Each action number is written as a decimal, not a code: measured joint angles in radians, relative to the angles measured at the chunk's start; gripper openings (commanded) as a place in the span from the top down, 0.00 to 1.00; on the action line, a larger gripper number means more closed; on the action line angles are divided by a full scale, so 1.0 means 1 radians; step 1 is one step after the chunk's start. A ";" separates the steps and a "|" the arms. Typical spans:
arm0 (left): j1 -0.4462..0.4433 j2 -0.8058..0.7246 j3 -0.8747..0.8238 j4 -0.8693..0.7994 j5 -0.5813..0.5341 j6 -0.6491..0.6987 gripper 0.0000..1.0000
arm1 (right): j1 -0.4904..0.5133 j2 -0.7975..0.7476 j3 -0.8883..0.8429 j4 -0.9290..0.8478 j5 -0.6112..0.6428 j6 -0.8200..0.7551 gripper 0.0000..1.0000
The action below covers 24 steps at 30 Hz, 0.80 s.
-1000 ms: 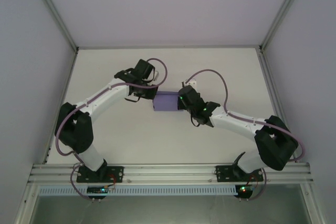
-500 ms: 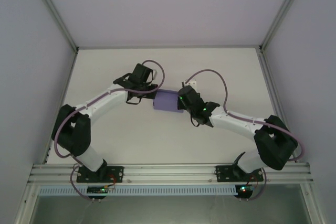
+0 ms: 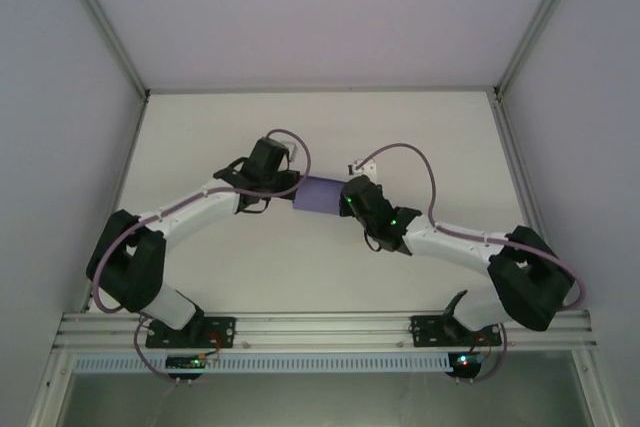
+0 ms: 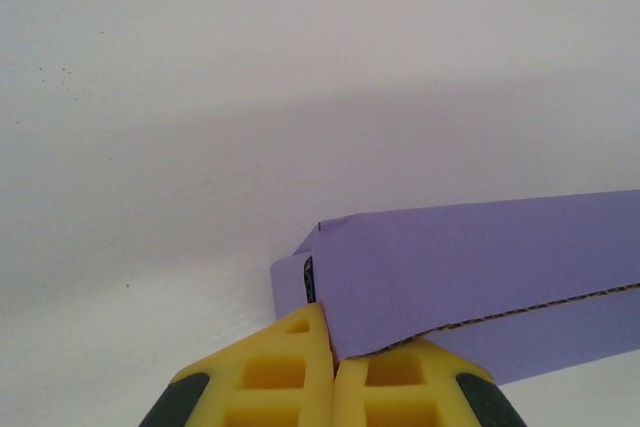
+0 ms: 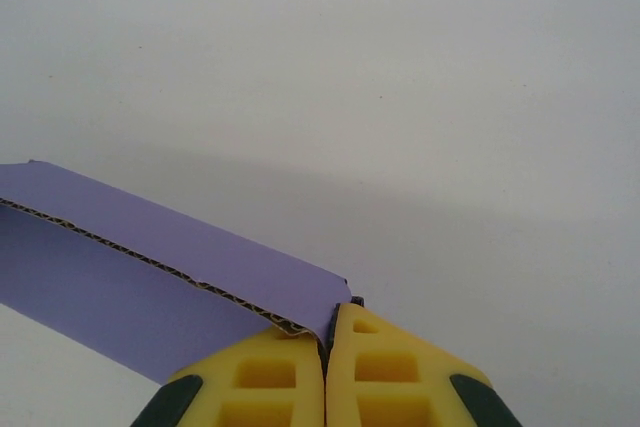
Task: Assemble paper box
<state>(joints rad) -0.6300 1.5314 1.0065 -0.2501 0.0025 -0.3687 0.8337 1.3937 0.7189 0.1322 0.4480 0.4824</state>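
Note:
The paper box (image 3: 320,195) is a small lavender folded piece held over the middle of the white table (image 3: 420,137), between the two arms. My left gripper (image 3: 291,190) is shut on its left end and my right gripper (image 3: 347,200) is shut on its right end. In the left wrist view the yellow fingers (image 4: 280,377) of the left gripper (image 4: 335,347) pinch a corner of the paper box (image 4: 480,267), whose end flap shows a dark gap. In the right wrist view the right gripper (image 5: 327,332) clamps a corrugated wall edge of the paper box (image 5: 150,277).
Aluminium frame posts (image 3: 105,27) and pale walls enclose the table on three sides. A metal rail (image 3: 320,327) carrying both arm bases runs along the near edge. Purple cables loop above each wrist.
Both wrists and the box have shifted only slightly. The left arm's elbow has dropped lower and the box now sits tilted between the grippers.

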 measured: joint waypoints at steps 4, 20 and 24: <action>-0.002 0.003 0.000 0.012 -0.008 0.000 1.00 | -0.003 -0.010 -0.024 0.038 -0.018 -0.008 0.90; -0.026 0.004 0.013 -0.011 -0.019 0.000 1.00 | -0.112 -0.097 0.045 -0.148 -0.285 -0.100 0.01; -0.034 0.004 0.019 -0.025 -0.019 0.000 1.00 | -0.150 -0.134 0.082 -0.151 -0.285 -0.090 0.01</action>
<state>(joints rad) -0.6643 1.5352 1.0256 -0.2749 -0.0166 -0.3683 0.6834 1.2598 0.8009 -0.0193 0.1635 0.3923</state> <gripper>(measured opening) 0.041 0.991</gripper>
